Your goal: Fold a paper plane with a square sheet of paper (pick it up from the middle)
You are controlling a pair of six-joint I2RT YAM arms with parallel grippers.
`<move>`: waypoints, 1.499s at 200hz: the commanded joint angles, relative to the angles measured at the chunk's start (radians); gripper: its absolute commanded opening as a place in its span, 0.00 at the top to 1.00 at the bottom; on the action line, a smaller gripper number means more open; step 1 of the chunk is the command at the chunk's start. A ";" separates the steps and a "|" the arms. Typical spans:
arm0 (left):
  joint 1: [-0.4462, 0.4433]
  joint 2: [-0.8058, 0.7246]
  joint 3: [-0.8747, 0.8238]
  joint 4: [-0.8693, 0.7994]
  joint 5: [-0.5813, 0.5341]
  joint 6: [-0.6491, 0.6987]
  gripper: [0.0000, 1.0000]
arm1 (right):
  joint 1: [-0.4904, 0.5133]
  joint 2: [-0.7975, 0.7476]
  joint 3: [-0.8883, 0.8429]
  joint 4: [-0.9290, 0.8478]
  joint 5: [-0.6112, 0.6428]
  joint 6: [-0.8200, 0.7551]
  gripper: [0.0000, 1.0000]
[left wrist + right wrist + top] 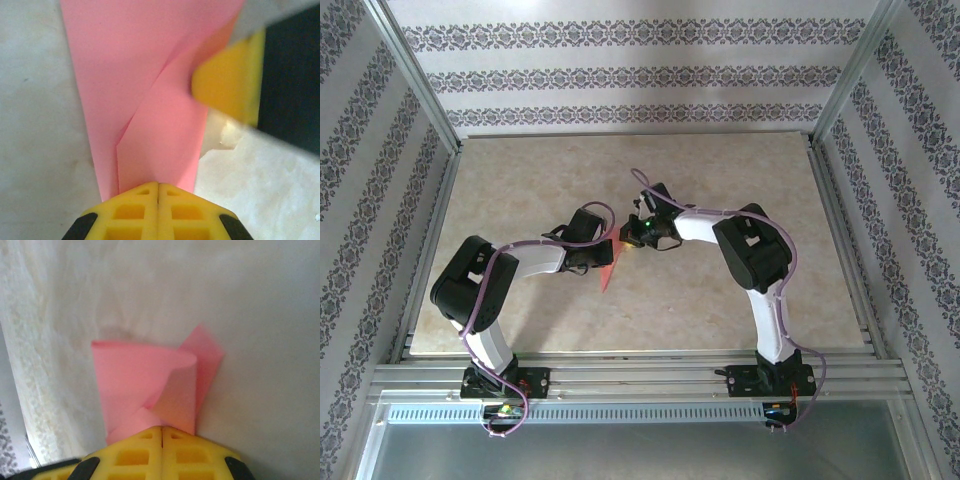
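Observation:
The square sheet of paper is folded into a narrow pink-red paper plane (607, 270) lying on the table between the two arms, its sharp tip toward the near edge. In the left wrist view the paper plane (145, 100) lies flat with overlapping folds, and my left gripper (158, 186) is shut with its tips set on the narrow end. The right gripper's yellow finger (227, 80) touches the plane's right edge. In the right wrist view my right gripper (162, 429) is shut on a flap of the paper plane (145, 382), which curls up off the table.
The beige tabletop (520, 180) is framed by aluminium rails (640, 375) at the near edge and patterned walls (640, 75) on three sides. Both arms (750, 250) bend inward over the middle of the table.

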 commanded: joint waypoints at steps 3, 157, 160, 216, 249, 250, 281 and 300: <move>0.010 0.032 -0.022 -0.131 0.021 0.046 1.00 | -0.079 0.055 0.042 -0.024 0.126 0.019 0.97; 0.010 0.043 0.001 -0.122 0.053 0.057 1.00 | 0.056 -0.134 -0.081 -0.002 0.107 0.041 0.95; 0.010 0.041 0.001 -0.123 0.053 0.058 1.00 | 0.059 -0.129 -0.079 0.000 0.105 0.044 0.95; 0.009 0.048 -0.001 -0.125 0.059 0.064 1.00 | 0.042 -0.005 0.006 -0.029 0.121 0.064 0.96; 0.010 0.049 -0.001 -0.127 0.065 0.067 1.00 | -0.032 0.037 0.044 -0.051 0.182 0.054 0.97; 0.010 0.050 -0.001 -0.127 0.065 0.067 1.00 | -0.035 0.038 0.045 -0.052 0.183 0.054 0.97; 0.011 0.053 0.002 -0.127 0.068 0.070 1.00 | -0.107 0.070 0.114 -0.080 0.197 0.038 0.96; 0.010 0.054 0.008 -0.132 0.073 0.074 1.00 | -0.118 0.052 0.154 -0.116 0.208 0.007 0.96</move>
